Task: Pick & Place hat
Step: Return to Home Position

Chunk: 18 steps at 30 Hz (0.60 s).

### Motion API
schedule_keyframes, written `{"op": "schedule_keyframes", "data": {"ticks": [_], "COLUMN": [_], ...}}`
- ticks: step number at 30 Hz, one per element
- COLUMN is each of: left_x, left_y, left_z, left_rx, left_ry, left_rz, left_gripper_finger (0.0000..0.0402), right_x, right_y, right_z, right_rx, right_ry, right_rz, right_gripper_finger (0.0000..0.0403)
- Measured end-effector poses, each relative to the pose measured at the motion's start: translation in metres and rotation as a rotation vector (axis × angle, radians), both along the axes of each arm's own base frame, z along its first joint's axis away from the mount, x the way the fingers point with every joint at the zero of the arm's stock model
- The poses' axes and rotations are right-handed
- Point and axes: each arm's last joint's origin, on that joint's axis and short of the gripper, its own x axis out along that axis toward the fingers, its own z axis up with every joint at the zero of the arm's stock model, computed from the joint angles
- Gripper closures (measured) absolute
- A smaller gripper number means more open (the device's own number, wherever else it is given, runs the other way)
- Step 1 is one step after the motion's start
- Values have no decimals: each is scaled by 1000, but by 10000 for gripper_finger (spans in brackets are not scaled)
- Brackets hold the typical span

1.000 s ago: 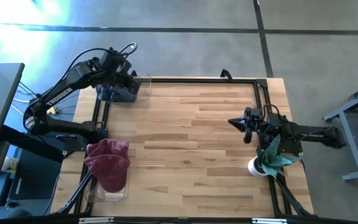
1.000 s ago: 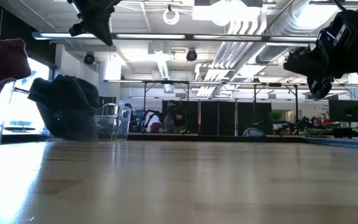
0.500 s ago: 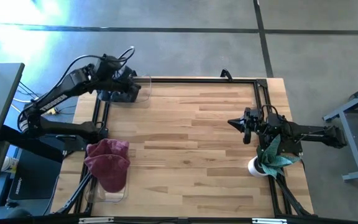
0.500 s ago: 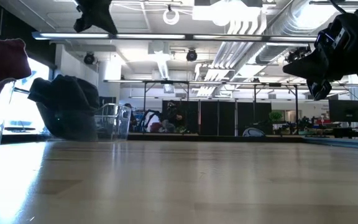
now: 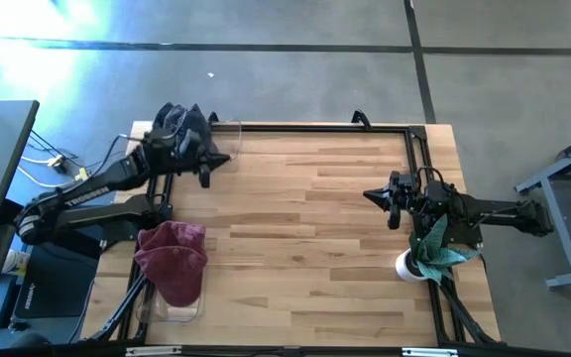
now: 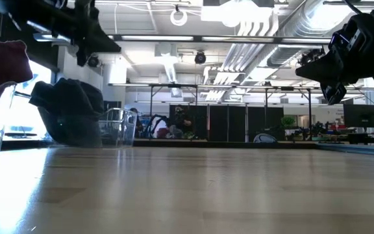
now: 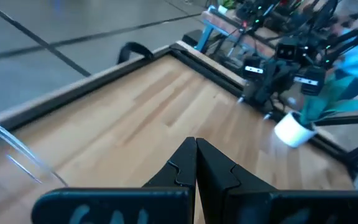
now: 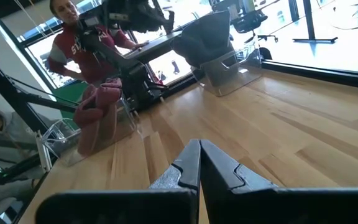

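High view: the left gripper [image 5: 206, 165] is held over the table's [image 5: 305, 248] far left edge, just beside the far transparent bin [image 5: 228, 130]. In the left wrist view its fingers [image 7: 178, 174] are pressed together with nothing between them.

The blue cap heap [image 5: 179, 121] is seen in that far bin, at the far left corner. It is dark, slumped and soft. Whether it is one cap or more cannot be told. In the low view it leans against the clear wall.

The red cap [image 5: 171, 260] is found at the near left corner, draped over the near transparent bin [image 5: 171, 309]. It is crumpled and spills above the rim.

The left arm is laid across the black frame [image 5: 315, 126] between the two bins.

The right gripper [image 5: 386, 198] is held at the right side of the table, well apart from both bins. Its fingers [image 8: 182, 171] are closed tip to tip and empty. Near it, at the right edge, a white pot [image 5: 405, 266] is noted with a leafy green plant in it. A person [image 8: 73, 46] in a red top is seen beyond the bins in the right wrist view.

Against a second ago, the left gripper has been drawn off the far bin. The arm has been folded lower, and the heap is now uncovered. The right arm, both bins and the caps are unchanged.
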Motion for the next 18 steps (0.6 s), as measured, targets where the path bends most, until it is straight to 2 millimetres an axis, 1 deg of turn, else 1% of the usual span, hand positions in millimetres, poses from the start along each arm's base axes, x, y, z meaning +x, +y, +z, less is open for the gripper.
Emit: {"op": "schedule_keyframes", "data": {"ticks": [3, 5, 9, 14, 18], "left_x": [0, 1, 3, 9, 1], "left_y": [-2, -5, -17, -37, -52], "left_z": [-25, -33, -42, -45, -56], "left_rx": [-35, -16, 11, 53, 114], "left_ry": [-30, -65, -88, -81, -88], "left_rz": [-11, -33, -64, -116, -126], "left_gripper_finger": [402, 402, 402, 402, 402], "right_x": [0, 0, 0, 0, 0], "right_y": [0, 0, 0, 0, 0], "right_z": [0, 0, 0, 0, 0], "right_rx": [0, 0, 0, 0, 0], "right_ry": [1, 2, 2, 2, 2], "right_rz": [0, 0, 1, 1, 1], "right_gripper_finger": [402, 402, 402, 402, 402]}}
